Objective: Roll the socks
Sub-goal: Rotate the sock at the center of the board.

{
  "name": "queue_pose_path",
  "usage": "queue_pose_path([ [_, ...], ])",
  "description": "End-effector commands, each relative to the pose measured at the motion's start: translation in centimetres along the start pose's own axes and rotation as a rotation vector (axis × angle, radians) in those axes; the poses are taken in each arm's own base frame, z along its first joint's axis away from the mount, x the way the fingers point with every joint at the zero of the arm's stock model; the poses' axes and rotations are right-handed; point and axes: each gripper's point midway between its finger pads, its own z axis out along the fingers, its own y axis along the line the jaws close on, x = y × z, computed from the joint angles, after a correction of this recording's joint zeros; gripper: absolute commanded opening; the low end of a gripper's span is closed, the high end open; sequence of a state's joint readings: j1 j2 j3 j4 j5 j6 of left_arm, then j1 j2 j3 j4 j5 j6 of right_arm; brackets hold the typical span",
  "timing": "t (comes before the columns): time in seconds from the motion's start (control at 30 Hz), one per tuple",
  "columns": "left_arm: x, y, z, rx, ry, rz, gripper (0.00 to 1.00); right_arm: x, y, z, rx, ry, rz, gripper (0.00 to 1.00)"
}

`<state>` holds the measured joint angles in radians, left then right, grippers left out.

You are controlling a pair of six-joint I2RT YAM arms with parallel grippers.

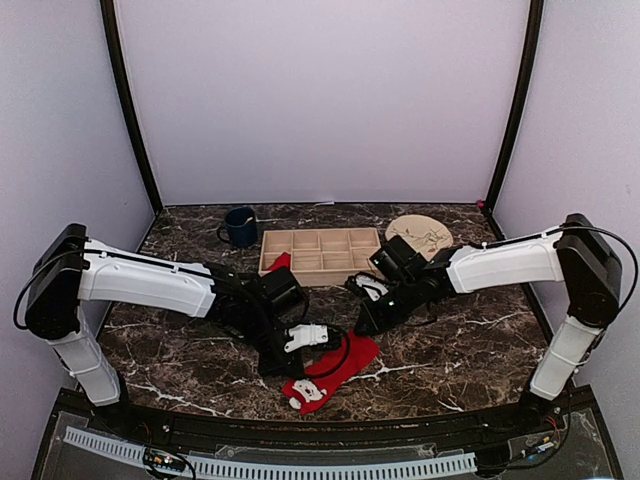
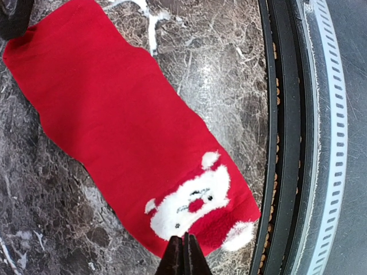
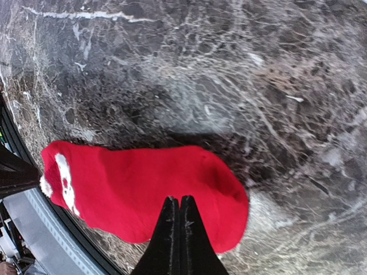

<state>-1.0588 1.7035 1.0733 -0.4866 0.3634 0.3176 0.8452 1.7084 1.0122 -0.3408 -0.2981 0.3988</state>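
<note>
**Both grippers closed at opposite ends of a flat sock**

One red sock [image 1: 340,365] lies flat and unrolled on the marble surface [image 1: 470,340], close to the front rail [image 2: 298,137]. Its white bear face print [image 2: 192,206] is at the end nearest the rail. A second sock [image 1: 280,262] shows as a patch of red in the left end compartment of the wooden tray [image 1: 330,262]; how tightly it is rolled cannot be made out.

The left gripper [image 2: 183,238] has its fingers pressed together at the sock's edge beside the print. The right gripper [image 3: 176,200] is likewise closed, its tips over the plain end. No fabric shows between either pair of fingers, so whether either has a pinch is unclear.

The main risks, as I judge them:

- **Empty grasp:** if the fingers closed above or just off the cloth, a lift or fold would leave the sock lying where it is.
- **Dragging:** closed tips pushed along the surface could bunch the soft fabric rather than roll it.
- **Sliding off:** the printed end is near the rail, so a pull toward it could carry the sock over the edge.
- **Crowding:** both grippers work the same short sock, and a roll inward brings them toward each other.
</note>
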Motion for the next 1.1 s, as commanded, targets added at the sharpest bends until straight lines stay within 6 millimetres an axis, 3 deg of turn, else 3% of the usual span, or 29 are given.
queue_pose_path([
  [0.0, 0.0, -0.7, -0.1, 0.04, 0.03, 0.016, 0.02, 0.3, 1.3, 1.4, -0.055, 0.0, 0.026, 0.0],
  [0.43, 0.8, -0.9, 1.4, 0.095, 0.092, -0.009, 0.0, 3.1, 0.1, 2.0, 0.045, 0.033, 0.079, 0.0],
  [0.63, 1.8, -1.0, 2.2, 0.111, 0.129, -0.029, 0.0, 3.7, -1.3, 3.2, 0.1, 0.071, 0.064, 0.0],
  [0.77, 2.1, -1.0, 2.4, 0.114, 0.14, -0.039, 0.0, 2.7, -1.9, 3.8, 0.122, 0.069, 0.037, 0.0],
  [1.07, 2.7, -0.7, 2.7, 0.094, 0.149, -0.069, 0.0, -1.5, -3.0, 4.8, 0.133, 0.038, -0.037, 0.0],
])
